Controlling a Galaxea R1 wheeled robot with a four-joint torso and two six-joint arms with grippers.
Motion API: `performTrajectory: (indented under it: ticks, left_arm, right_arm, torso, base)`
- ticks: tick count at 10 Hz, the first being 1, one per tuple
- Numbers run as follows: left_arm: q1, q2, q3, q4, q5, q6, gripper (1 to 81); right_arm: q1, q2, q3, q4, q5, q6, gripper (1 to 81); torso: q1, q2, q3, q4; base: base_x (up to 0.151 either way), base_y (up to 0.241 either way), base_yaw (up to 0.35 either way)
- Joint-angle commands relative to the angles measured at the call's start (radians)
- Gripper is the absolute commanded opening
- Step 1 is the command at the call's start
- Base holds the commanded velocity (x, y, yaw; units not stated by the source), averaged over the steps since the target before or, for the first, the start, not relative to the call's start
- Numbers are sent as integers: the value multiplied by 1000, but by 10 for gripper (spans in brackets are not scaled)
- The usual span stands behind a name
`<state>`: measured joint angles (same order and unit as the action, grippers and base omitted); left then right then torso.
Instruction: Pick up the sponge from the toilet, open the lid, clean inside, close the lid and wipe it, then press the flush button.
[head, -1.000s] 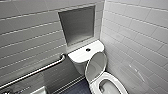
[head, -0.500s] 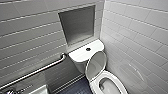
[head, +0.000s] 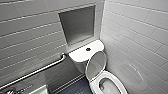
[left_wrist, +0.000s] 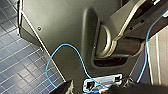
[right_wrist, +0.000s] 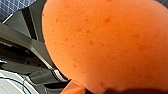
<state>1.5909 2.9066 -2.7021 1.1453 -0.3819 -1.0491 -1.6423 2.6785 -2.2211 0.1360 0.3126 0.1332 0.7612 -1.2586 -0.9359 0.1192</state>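
Upright lid (head: 96, 65) behind bowl (head: 117, 79), flush button (head: 88, 49) on tank (head: 80, 54), grab bar (head: 37, 71) left, niche (head: 77, 25) above.

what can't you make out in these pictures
- Head view: bowl front, cut off by the bottom edge.
- Head view: button, too small for detail.
- Right wrist view: sponge outline, cut by the edges.
- Left wrist view: much of the floor, behind the robot's plate.

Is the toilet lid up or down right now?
Up: the lid stands raised, leaning back toward the tank, with the bowl open in front of it.
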Motion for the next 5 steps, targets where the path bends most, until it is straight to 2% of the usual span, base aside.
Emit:
performTrajectory:
  ticks: [1, 3, 4, 5]
  left_arm:
    - [19, -10, -21, -61, 35, 1, 811]
    - [45, -4, -25, -156, 38, 1, 811]
    - [65, 11, -27, -284, 46, 15, 811]
    - [79, 34, -33, -388, 96, 90, 811]
  right_arm:
    - [-34, 157, -248, -27, -147, -3, 10]
    - [-34, 194, -304, -26, -145, -3, 10]
    - [-31, 188, -308, -15, -145, 3, 10]
    - [-28, 180, -305, -13, -145, 8, 10]
  torso:
    - [0, 0, 0, 0]
    - [0, 0, 0, 0]
    - [0, 0, 0, 0]
    - [0, 0, 0, 0]
  base:
    - [0, 0, 0]
    - [0, 0, 0]
    - [0, 0, 0]
    - [0, 0, 0]
